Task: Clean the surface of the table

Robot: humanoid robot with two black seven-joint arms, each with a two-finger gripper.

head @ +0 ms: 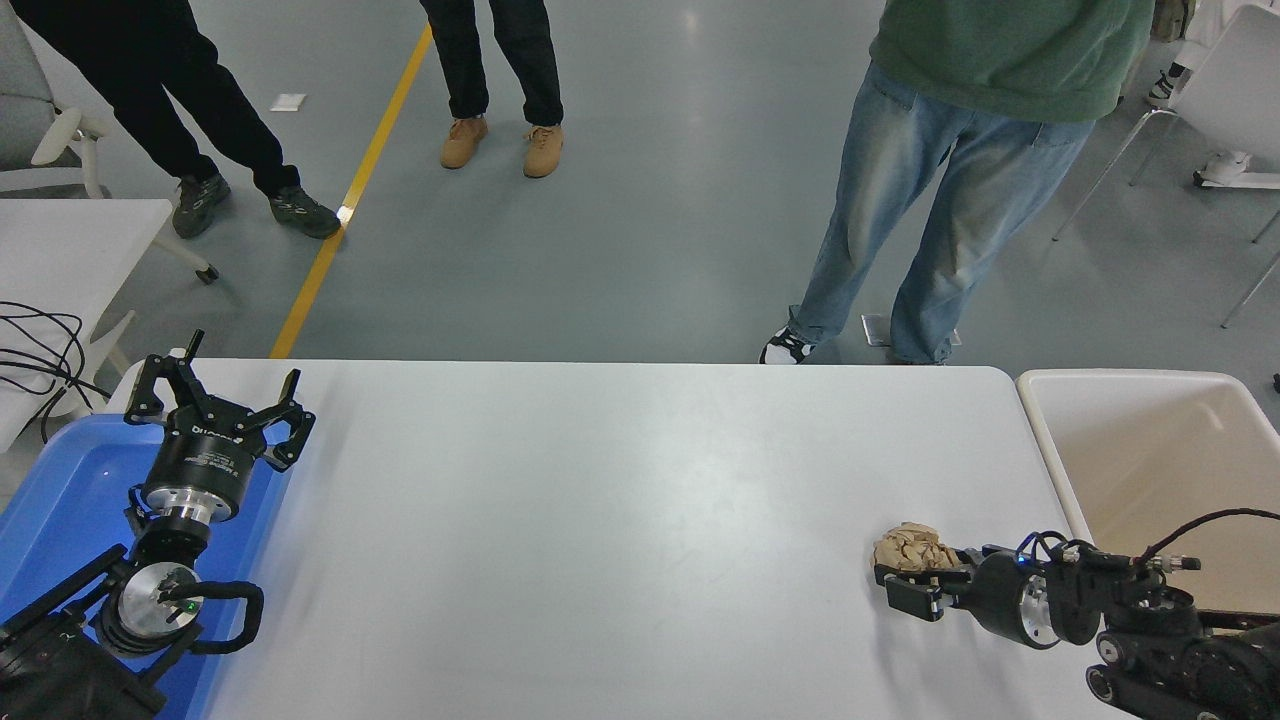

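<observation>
- The table surface [620,520] filled the lower middle of the head view, white and matte, with a blue tray [60,500] at its left end and a cream-coloured bin [1150,450] just off its right end.
- The one loose thing on it was a crumpled wad of brown paper [910,548], lying near the right front corner, close to the bin.
- The right gripper [915,585] reached in low from the lower right and slanted down, its jaws closed around the wad — an angled hold that suited something light and shapeless sitting on a flat top.
- Whether the wad was lifted clear or was resting on the surface could not be told from this high angle; it looked to be at most barely off it.
- The bin beside that corner was probably where the paper belonged, so the grip served to carry it a short way to the right rather than push it.
- The left gripper [215,405] was parked over the blue tray at the lower left, fingers spread wide and holding nothing — out of the working area.
- Three people stood on the floor beyond the far edge; the nearest, in blue jeans [920,220], was well apart from the arm.
</observation>
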